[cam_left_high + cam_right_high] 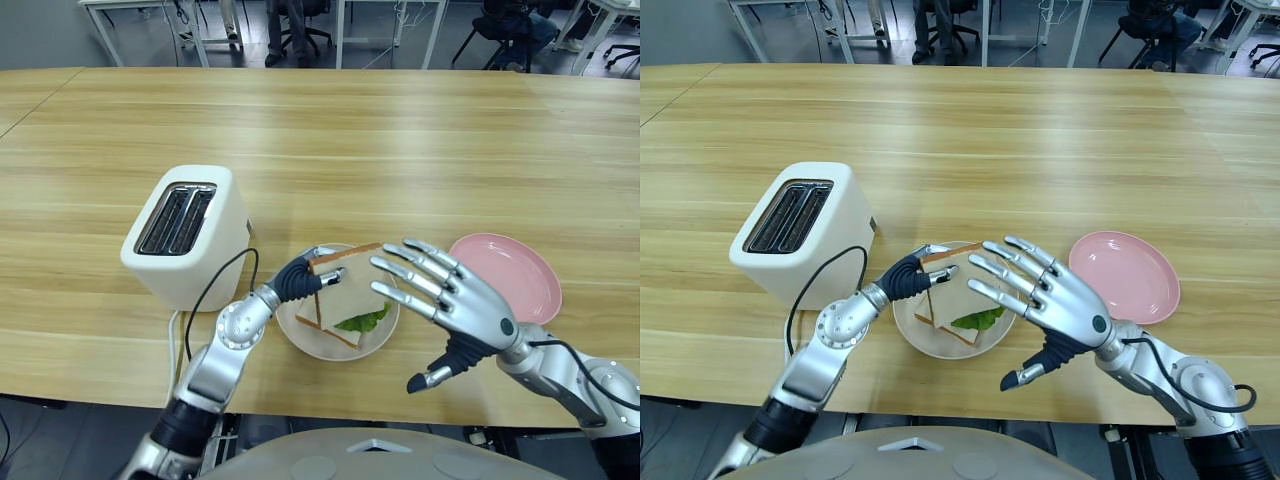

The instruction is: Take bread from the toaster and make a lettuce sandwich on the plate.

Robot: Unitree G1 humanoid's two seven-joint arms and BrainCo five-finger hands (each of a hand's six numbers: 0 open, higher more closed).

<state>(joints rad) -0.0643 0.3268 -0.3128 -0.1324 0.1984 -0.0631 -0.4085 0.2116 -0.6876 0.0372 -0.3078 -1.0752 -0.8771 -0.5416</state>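
A cream toaster (186,235) with empty slots stands at the left. A beige plate (338,344) in front holds a bread slice (330,330) with a green lettuce leaf (362,321) on it. My left hand (300,279) is shut on a second bread slice (348,278), held tilted over the lettuce and the lower slice. My right hand (455,300) hovers open, fingers spread, just right of the plate with its fingertips (385,264) over the plate's right side.
An empty pink plate (506,275) lies to the right of the beige one. The toaster's white cable (215,285) runs down to the table's near edge. Chairs and table legs stand beyond the far edge.
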